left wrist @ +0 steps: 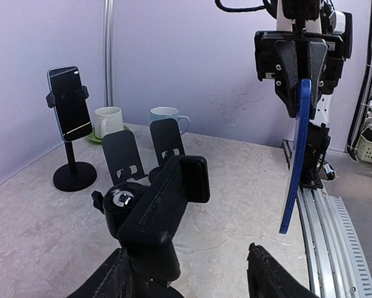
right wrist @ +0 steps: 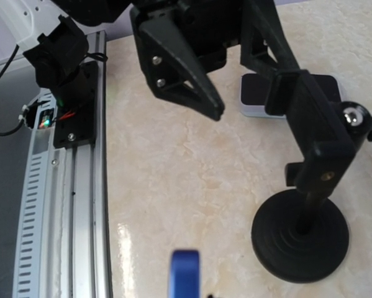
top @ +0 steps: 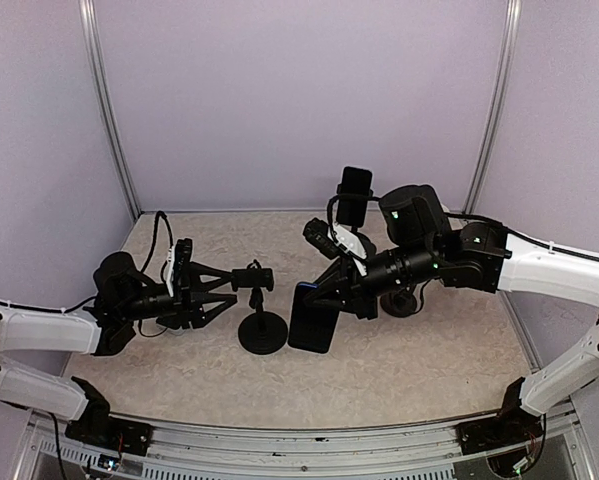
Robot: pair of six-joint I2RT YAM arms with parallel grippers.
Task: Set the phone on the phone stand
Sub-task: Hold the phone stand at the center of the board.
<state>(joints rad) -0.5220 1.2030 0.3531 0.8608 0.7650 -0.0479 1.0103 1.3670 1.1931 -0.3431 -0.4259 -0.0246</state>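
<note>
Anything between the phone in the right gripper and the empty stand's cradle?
No loose object: bare table separates the phone, held upright by the right gripper, from the empty stand. But the left gripper has its fingers right beside the cradle, crowding where the phone must go.

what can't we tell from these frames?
- Right wrist: the hold of the right gripper on the phone. The bottom edge cuts it off, and only a blue corner shows.
- Left wrist: the phone's screen, seen edge-on.
- Left wrist: the stand's base, hidden below the stand clamp.
- Top: whether the left gripper touches that clamp. It is black on black and too small.
</note>
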